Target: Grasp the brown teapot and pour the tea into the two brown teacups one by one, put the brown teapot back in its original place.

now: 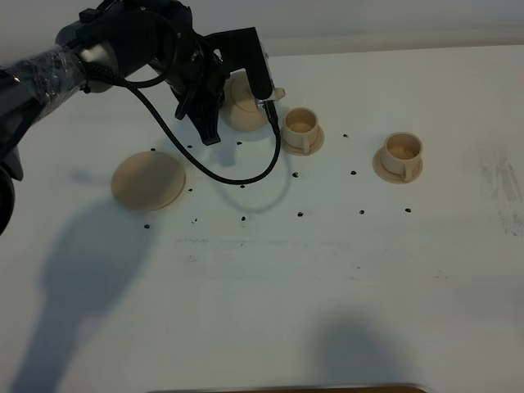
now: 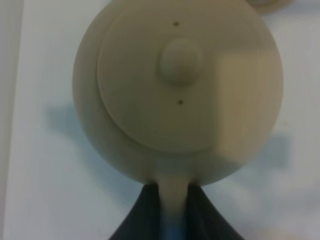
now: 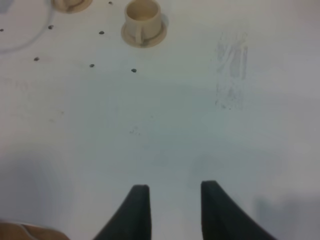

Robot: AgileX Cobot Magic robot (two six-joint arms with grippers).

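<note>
The left gripper (image 2: 172,212) has its fingers (image 2: 142,215) closed on the loop handle (image 2: 172,192) of the brown teapot (image 1: 242,110), which sits at the far side of the white tabletop (image 1: 270,270), between the flat round disc (image 1: 148,180) and the left teacup (image 1: 301,124). The handle-to-spout axis of the teapot runs across the high view, with the spout (image 1: 278,94) pointing at the left teacup and close to its rim. The lid (image 2: 181,61) is in place. The gripper body hides much of the teapot from above, the wrist view cuts off the spout, and whether the base touches the tabletop cannot be told. The right teacup (image 1: 402,149) stands on its saucer well apart to the right. The right gripper (image 3: 175,200) hangs over bare tabletop with its fingers (image 3: 137,210) spread and nothing between them. Black specks (image 1: 244,219) dot the tabletop, and a black cable (image 1: 246,180) loops below the left arm
</note>
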